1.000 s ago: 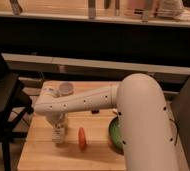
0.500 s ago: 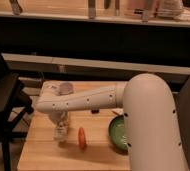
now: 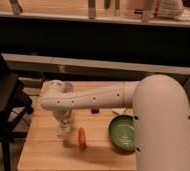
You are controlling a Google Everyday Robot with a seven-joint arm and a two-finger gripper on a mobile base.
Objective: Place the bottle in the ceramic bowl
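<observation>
My gripper (image 3: 63,124) hangs from the white arm over the left part of the wooden table (image 3: 43,150). It is shut on the bottle (image 3: 63,132), a slim pale thing held upright just above the tabletop. The ceramic bowl (image 3: 122,133) is dark green with a shiny lighter inside. It sits on the table to the right of the gripper, partly covered by the arm's big white shoulder. About a bowl's width of table separates the bottle from the bowl.
An orange stick (image 3: 81,137) lies on the table between the bottle and the bowl. A black chair (image 3: 3,112) stands off the table's left edge. A dark counter front runs behind the table. The arm's shoulder (image 3: 163,125) fills the right side.
The gripper and the bottle have shifted a little to the right, towards the orange stick, and sit slightly higher. The bowl shows more from behind the shoulder.
</observation>
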